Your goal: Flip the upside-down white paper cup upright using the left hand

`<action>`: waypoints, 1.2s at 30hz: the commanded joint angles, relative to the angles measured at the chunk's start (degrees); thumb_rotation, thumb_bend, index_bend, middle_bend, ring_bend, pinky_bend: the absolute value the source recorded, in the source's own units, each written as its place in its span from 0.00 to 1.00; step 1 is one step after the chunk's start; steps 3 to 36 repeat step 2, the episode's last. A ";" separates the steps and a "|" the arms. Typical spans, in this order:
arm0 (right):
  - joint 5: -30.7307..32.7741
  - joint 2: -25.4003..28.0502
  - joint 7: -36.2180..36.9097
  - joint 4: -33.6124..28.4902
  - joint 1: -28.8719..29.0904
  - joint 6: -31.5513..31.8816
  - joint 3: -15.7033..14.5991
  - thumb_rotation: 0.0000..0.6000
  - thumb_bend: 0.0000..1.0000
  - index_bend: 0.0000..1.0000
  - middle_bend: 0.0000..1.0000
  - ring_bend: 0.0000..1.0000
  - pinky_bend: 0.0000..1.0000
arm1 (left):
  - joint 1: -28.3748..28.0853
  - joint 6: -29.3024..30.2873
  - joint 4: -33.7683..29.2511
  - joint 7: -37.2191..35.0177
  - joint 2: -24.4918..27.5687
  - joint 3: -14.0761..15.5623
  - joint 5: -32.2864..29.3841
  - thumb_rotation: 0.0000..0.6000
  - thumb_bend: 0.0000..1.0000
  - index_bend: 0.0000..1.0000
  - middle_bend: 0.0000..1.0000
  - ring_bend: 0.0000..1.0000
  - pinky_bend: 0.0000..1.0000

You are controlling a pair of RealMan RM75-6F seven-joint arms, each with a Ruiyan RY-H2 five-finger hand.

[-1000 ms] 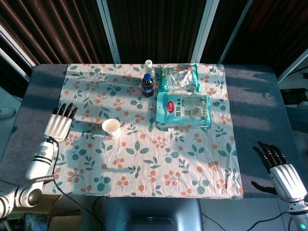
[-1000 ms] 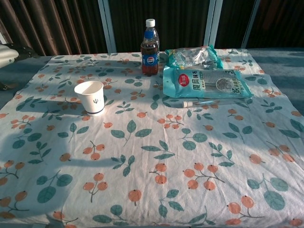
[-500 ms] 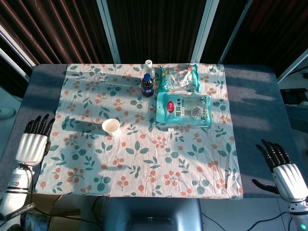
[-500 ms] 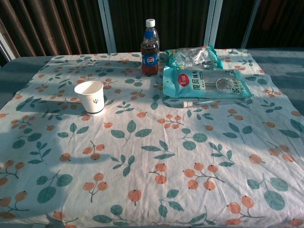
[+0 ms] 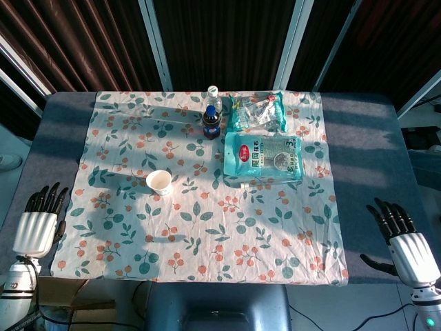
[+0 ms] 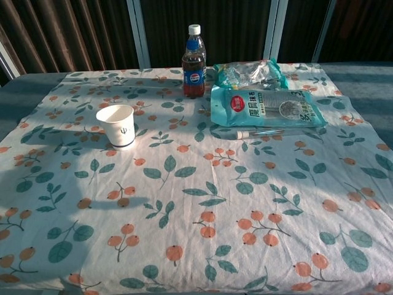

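The white paper cup stands upright on the floral tablecloth, its mouth facing up, left of the middle. My left hand hovers at the table's near left edge, far from the cup, fingers spread and empty. My right hand hangs off the near right corner, fingers apart, holding nothing. Neither hand shows in the chest view.
A cola bottle stands at the back centre. Two cleaning-cloth bags lie to its right: a clear-green one and a teal one. A thin tube lies at the teal bag's front edge.
My left hand has drawn back from beside the cup toward the near left edge of the table. The cup has stayed upright and still. The right hand barely shifted.
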 commanded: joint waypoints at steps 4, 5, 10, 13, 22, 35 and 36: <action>0.07 -0.01 -0.05 -0.05 -0.05 0.12 0.09 1.00 0.06 0.00 0.00 0.00 0.18 | 0.75 -0.27 1.28 -1.00 -0.77 -0.60 0.19 1.00 0.44 0.00 0.00 0.00 0.14; 0.07 -0.01 -0.05 -0.05 -0.05 0.12 0.09 1.00 0.06 0.00 0.00 0.00 0.18 | 0.75 -0.27 1.28 -1.00 -0.77 -0.60 0.19 1.00 0.44 0.00 0.00 0.00 0.14; 0.07 -0.01 -0.05 -0.05 -0.05 0.12 0.09 1.00 0.06 0.00 0.00 0.00 0.18 | 0.75 -0.27 1.28 -1.00 -0.77 -0.60 0.19 1.00 0.44 0.00 0.00 0.00 0.14; 0.07 -0.01 -0.05 -0.05 -0.05 0.12 0.09 1.00 0.06 0.00 0.00 0.00 0.18 | 0.75 -0.27 1.28 -1.00 -0.77 -0.60 0.19 1.00 0.44 0.00 0.00 0.00 0.14; 0.07 -0.01 -0.05 -0.05 -0.05 0.12 0.09 1.00 0.06 0.00 0.00 0.00 0.18 | 0.75 -0.27 1.28 -1.00 -0.77 -0.60 0.19 1.00 0.44 0.00 0.00 0.00 0.14; 0.07 -0.01 -0.05 -0.05 -0.05 0.12 0.09 1.00 0.06 0.00 0.00 0.00 0.18 | 0.75 -0.27 1.28 -1.00 -0.77 -0.60 0.19 1.00 0.44 0.00 0.00 0.00 0.14; 0.07 -0.01 -0.05 -0.05 -0.05 0.12 0.09 1.00 0.06 0.00 0.00 0.00 0.18 | 0.75 -0.27 1.28 -1.00 -0.77 -0.60 0.19 1.00 0.44 0.00 0.00 0.00 0.14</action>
